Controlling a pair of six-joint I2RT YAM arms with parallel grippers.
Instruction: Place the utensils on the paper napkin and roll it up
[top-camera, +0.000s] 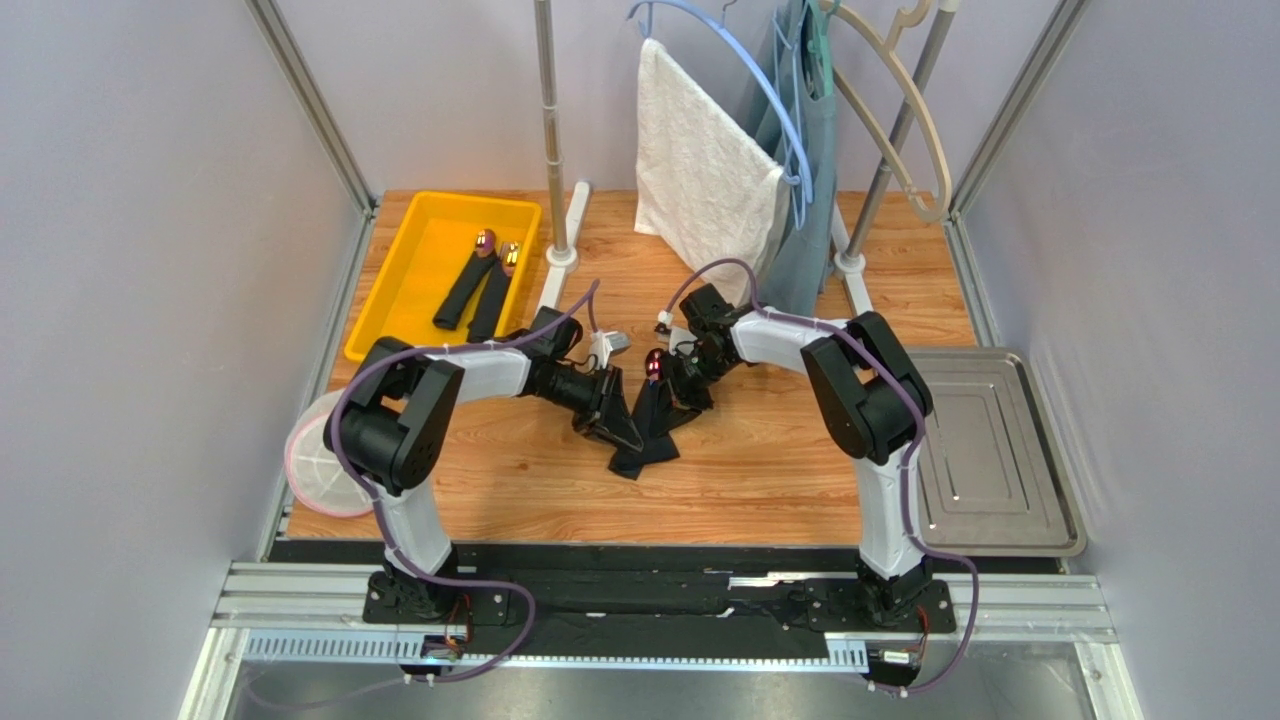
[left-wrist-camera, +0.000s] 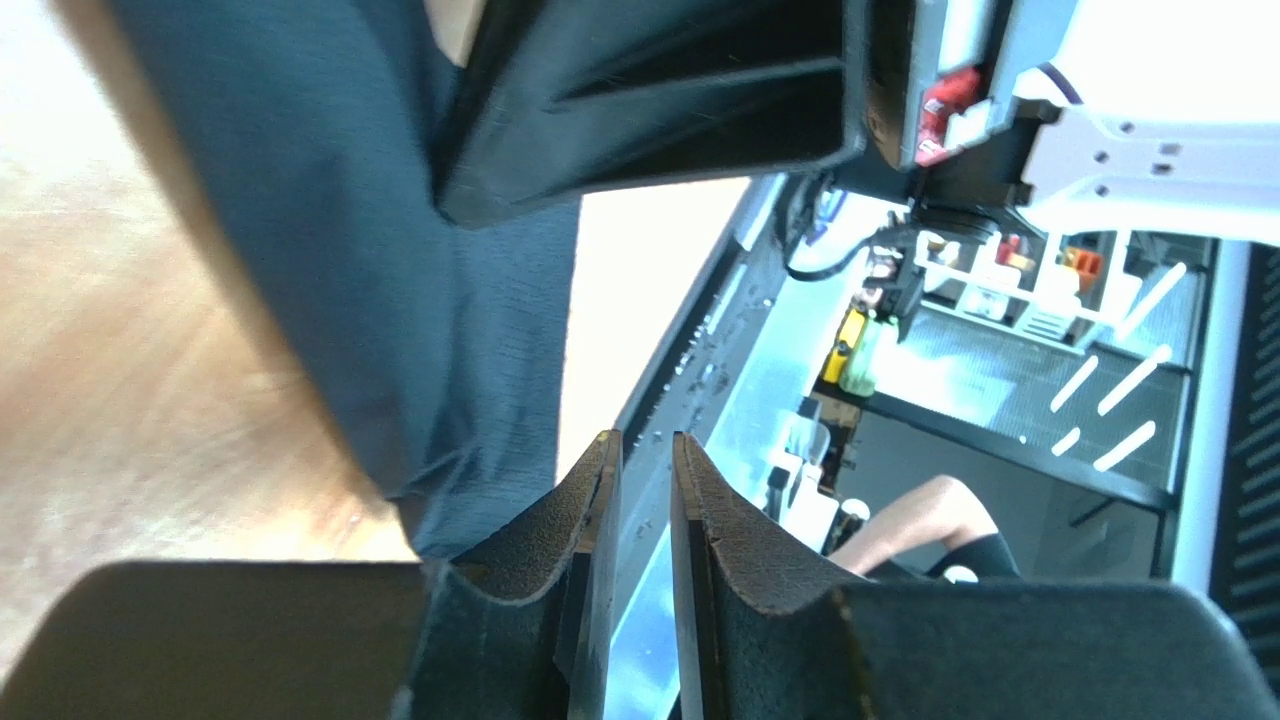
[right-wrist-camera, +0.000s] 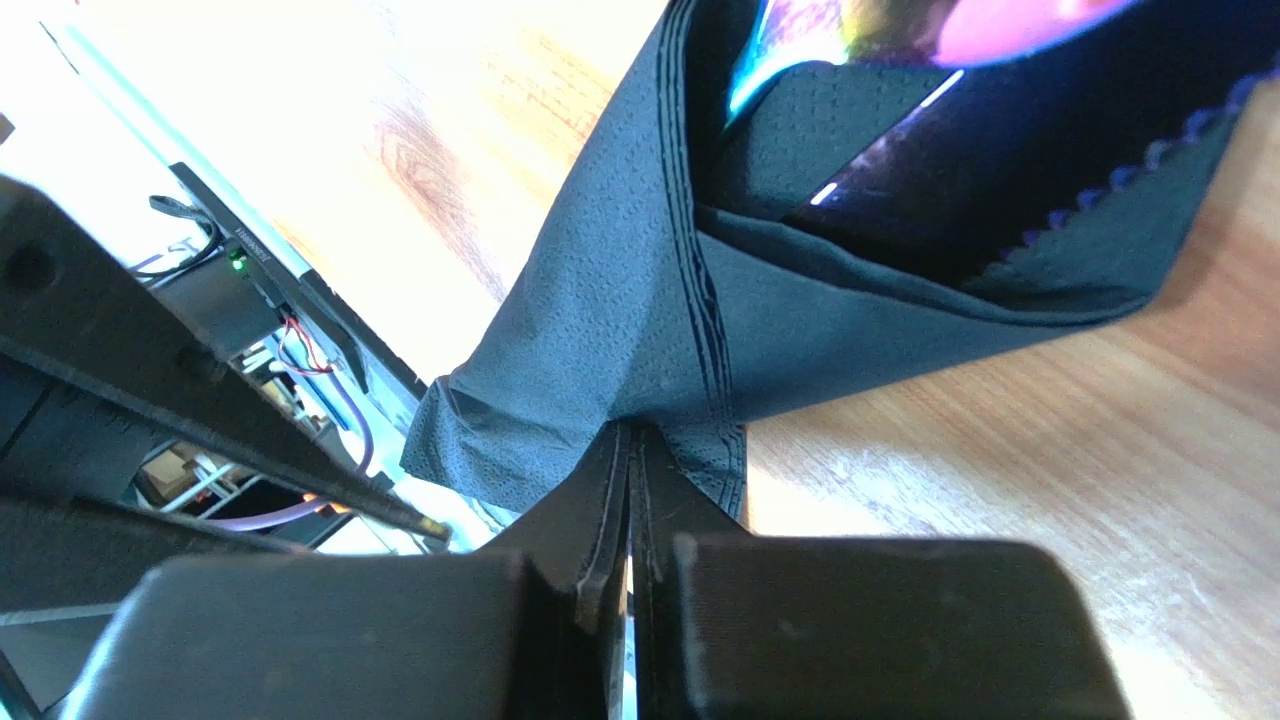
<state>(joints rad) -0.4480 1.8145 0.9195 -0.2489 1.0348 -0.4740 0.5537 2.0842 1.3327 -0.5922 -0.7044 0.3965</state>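
Observation:
The black paper napkin (top-camera: 649, 432) lies crumpled and partly folded on the wooden table between my grippers. A utensil with a shiny purple-gold head (top-camera: 655, 365) sticks out of its far end. In the right wrist view that head (right-wrist-camera: 819, 27) sits inside the napkin's fold (right-wrist-camera: 601, 330). My right gripper (right-wrist-camera: 628, 438) is shut on a pinch of the napkin (top-camera: 679, 393). My left gripper (left-wrist-camera: 643, 450) is open by a narrow gap and empty, right beside the napkin (left-wrist-camera: 421, 270) at its left side (top-camera: 613, 408). Two rolled black napkins with shiny utensil heads sticking out lie in the yellow bin (top-camera: 394, 270).
A white towel (top-camera: 699, 165) and a grey-blue garment (top-camera: 804, 195) hang on hangers at the back. The rack pole (top-camera: 553, 135) stands beside the bin. A metal tray (top-camera: 984, 450) lies at the right edge. A pale round object (top-camera: 319, 458) sits at the left edge.

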